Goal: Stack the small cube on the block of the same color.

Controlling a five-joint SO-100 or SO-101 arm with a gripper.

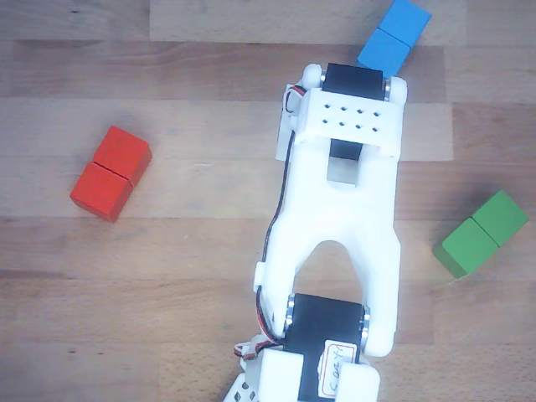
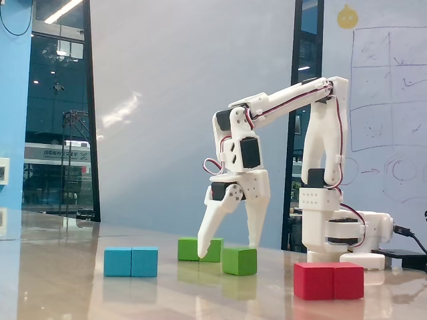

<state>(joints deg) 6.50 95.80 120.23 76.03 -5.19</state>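
Observation:
In the fixed view the small green cube (image 2: 239, 261) sits on the table just right of the green oblong block (image 2: 199, 249), which lies further back. My gripper (image 2: 228, 251) is open and points down. Its left fingertip is in front of the green block and its right fingertip is just above the cube's right side. The fingers hold nothing. In the other view the green block (image 1: 481, 234) lies at the right, and the arm (image 1: 343, 218) hides both the small cube and the fingers.
A blue oblong block (image 2: 131, 261) (image 1: 394, 38) and a red oblong block (image 2: 329, 280) (image 1: 110, 172) lie on the wooden table (image 1: 193, 268). The arm's base (image 2: 340, 233) stands at the right of the fixed view.

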